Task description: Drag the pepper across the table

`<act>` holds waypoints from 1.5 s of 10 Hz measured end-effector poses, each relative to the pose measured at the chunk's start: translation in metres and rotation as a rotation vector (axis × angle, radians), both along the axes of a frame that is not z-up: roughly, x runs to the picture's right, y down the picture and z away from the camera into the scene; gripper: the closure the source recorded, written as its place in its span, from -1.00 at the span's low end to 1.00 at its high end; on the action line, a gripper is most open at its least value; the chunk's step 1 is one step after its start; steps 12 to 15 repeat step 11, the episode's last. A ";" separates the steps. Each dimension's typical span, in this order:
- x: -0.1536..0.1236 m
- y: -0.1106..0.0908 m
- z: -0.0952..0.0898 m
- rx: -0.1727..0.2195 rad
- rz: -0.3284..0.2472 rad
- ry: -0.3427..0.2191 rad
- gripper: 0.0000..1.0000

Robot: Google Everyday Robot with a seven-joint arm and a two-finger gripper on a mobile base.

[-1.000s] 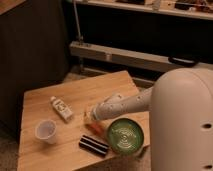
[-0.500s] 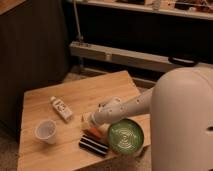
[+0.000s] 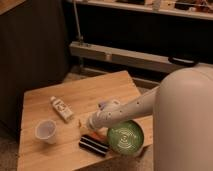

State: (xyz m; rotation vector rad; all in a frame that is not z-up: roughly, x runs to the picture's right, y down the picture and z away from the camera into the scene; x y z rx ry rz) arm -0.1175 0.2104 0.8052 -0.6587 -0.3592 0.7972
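The pepper (image 3: 98, 133) shows only as a sliver of orange-red on the table (image 3: 95, 92), near the front edge, just under the tip of the white arm (image 3: 127, 110) and wedged in view between the dark ribbed block (image 3: 93, 145) and the green bowl (image 3: 125, 137). The gripper (image 3: 88, 124) sits low over the left end of that sliver, right at the tabletop; its fingers are hidden by the wrist housing, so whether they are spread or closed, and whether they have hold of the pepper, cannot be told. Judging by its look, the pepper is light and slender, with a smooth skin that will likely slide easily on the planks but may also roll or slip out sideways from under a push; it is probably firm enough to be pressed lightly without bruising. The best hold, I would say, is across its thicker part, close to the stem end, with the tip left to trail. Its long axis seems to run roughly left to right along the front of the table, but which end is the stem cannot be made out. A white bottle (image 3: 61, 108) lies flat to the left and a clear cup (image 3: 46, 131) stands nearer the corner, both well apart from the pepper
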 end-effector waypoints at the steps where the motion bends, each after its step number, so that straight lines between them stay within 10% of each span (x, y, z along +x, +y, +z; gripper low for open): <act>1: -0.005 0.004 -0.004 0.004 -0.019 -0.015 0.58; 15: -0.028 0.036 -0.042 0.009 -0.135 -0.114 0.53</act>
